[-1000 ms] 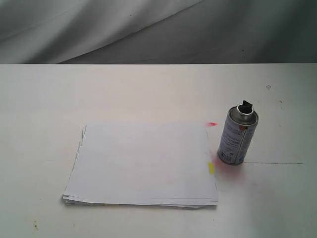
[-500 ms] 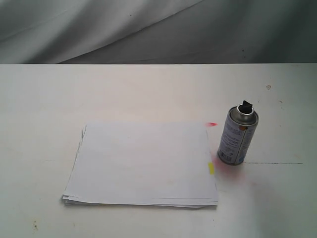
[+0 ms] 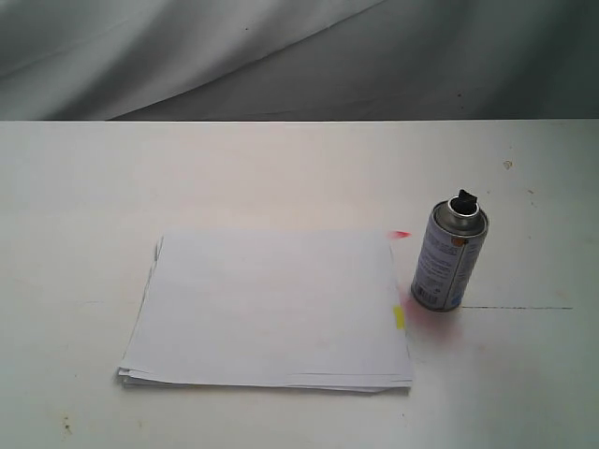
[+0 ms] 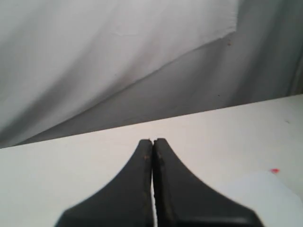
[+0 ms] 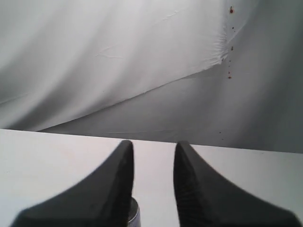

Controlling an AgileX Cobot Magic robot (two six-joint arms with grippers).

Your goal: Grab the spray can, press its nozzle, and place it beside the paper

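Exterior view: white paper [image 3: 267,304] with a yellow tab [image 3: 399,317] lies on the table [image 3: 281,168], the upright silver spray can [image 3: 447,257], blue-white label, black nozzle [image 3: 464,199], just right of it, ungripped; left gripper [image 4: 152,142] jaws meet, right gripper [image 5: 154,146] jaws stand apart.

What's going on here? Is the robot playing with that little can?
Nothing is being held right now. The spray can stands upright on the white table, close beside the paper, with its black nozzle on top. No arm shows in the exterior view. The left gripper has its fingers pressed together on nothing, and the right gripper has its fingers apart and empty.
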